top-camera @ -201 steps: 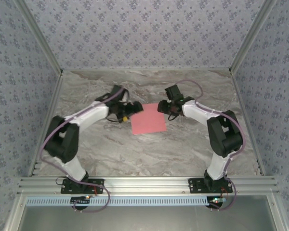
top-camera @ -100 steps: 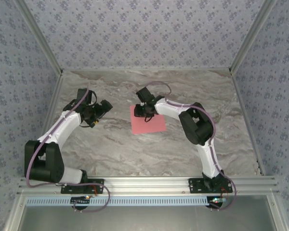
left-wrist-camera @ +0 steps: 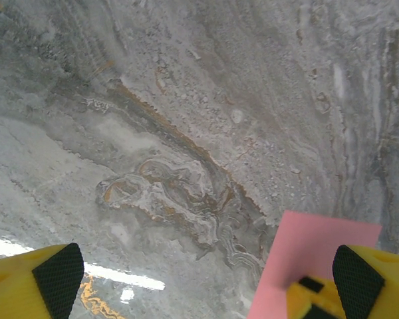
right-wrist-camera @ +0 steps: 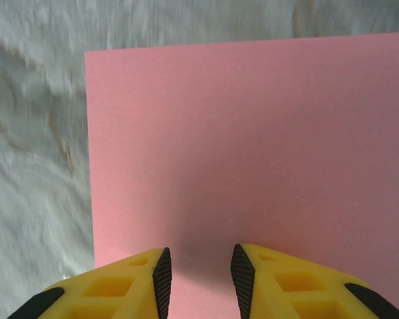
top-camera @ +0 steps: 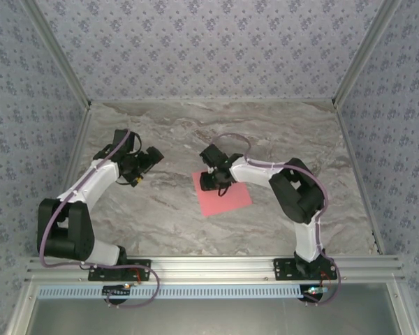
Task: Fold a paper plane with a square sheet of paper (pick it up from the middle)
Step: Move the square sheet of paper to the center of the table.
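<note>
On tabletop (top-camera: 160,216): sheet (top-camera: 227,199), flat; right claw (right-wrist-camera: 198,266) narrowly parted over its far-left corner, left claw (left-wrist-camera: 199,279) wide open, well apart; risk: off-centre pinch may drag or crumple sheet.

Top camera high and behind, looking down; wrist cameras close over table (top-camera: 167,223), all sharing the pink sheet (top-camera: 228,202)

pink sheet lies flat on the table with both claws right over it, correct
No: only the right claw is over the flat square sheet of paper; the left claw is off to its left, over the table, as the top external view shows.
</note>
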Controlling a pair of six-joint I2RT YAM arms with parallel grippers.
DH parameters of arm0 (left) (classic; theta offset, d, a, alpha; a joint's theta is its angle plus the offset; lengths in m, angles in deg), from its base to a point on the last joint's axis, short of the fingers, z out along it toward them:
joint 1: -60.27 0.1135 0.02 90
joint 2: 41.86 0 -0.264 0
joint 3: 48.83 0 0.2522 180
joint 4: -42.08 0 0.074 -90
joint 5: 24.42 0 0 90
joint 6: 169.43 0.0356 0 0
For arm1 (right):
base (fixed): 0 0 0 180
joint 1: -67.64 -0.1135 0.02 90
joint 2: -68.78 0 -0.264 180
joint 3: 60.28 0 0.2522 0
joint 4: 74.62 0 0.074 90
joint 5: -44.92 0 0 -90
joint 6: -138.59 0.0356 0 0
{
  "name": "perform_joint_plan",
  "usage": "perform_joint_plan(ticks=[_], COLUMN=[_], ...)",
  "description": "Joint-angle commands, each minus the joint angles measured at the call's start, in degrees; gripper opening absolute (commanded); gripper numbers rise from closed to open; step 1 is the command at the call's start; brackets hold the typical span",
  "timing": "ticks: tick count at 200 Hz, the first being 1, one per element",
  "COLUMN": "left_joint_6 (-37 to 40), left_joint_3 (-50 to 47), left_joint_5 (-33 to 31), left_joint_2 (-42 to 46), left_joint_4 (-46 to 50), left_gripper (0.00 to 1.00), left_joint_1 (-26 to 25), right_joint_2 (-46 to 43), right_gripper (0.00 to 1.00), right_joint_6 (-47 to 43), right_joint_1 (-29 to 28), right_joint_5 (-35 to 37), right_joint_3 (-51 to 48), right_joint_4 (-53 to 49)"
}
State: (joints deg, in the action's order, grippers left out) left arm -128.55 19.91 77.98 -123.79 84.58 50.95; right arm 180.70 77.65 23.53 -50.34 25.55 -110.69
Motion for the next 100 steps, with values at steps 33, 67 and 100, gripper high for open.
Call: perform_joint_plan(ticks=[33,67,100], left_joint_6=[-2.3,-2.0,-1.9], left_joint_3=[0.9,-0.6,-1.8], left_joint_5=[-0.3,-0.5,-0.6], left_joint_2=[-0.8,-0.3,-0.3], left_joint_4=[0.5,-0.2,-0.6], left_gripper=[0.99,0.99,0.99], left_joint_1=[0.4,0.5,0.4], right_joint_2=[-6.6,-6.0,-3.3], right_gripper=[0.45,0.62,0.85], right_joint_6=[-0.2,-0.9,-2.2], right_joint_1=[1.0,3.5,4.7], right_joint_5=[2.8,3.4,4.4], right_joint_3=[4.5,5.9,7.3], right_joint_4=[-18.4,-24.5,-26.6])
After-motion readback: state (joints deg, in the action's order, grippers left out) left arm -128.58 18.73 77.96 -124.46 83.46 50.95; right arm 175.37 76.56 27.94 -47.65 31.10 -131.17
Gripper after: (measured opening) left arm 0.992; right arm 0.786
